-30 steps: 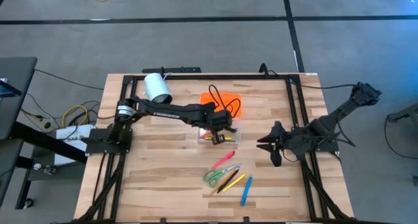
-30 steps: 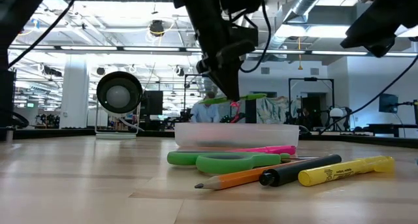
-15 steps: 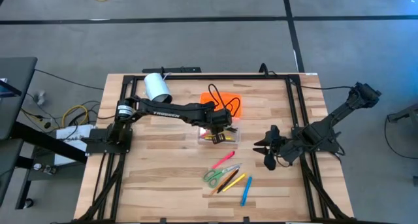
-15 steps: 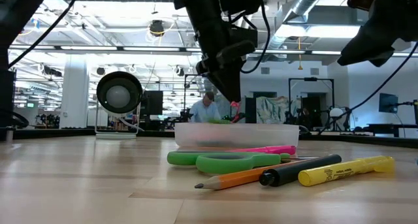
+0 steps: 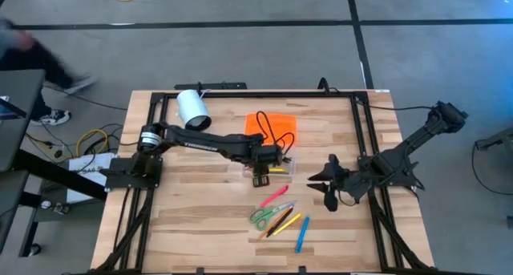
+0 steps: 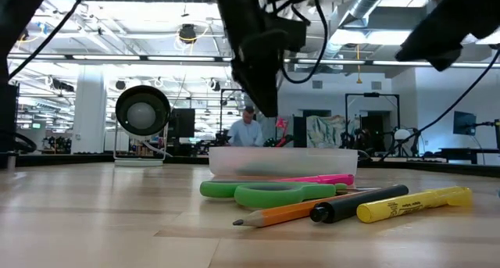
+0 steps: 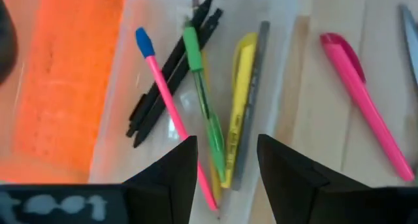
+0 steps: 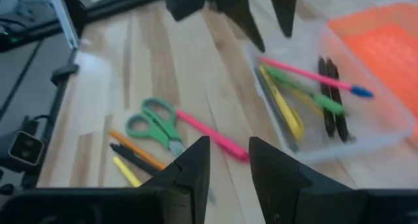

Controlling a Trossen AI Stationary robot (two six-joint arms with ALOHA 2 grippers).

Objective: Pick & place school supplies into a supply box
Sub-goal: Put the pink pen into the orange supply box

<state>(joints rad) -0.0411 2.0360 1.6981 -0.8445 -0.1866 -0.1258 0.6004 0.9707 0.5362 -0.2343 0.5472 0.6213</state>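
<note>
Wooden bench: near side holds green scissors, pencil, markers. Mid-bench, clear supply box holds green pen among others; left gripper above it, fingers spread, empty. Right gripper hovers right, fingers apart, empty.

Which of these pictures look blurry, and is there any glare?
Left wrist view: the pink pen and orange lid look soft. Right wrist view: the scissors and clear box are smeared. Low view: bright ceiling lights, and the box wall is hazy. High view: even light, a person blurred at the edge.
</note>
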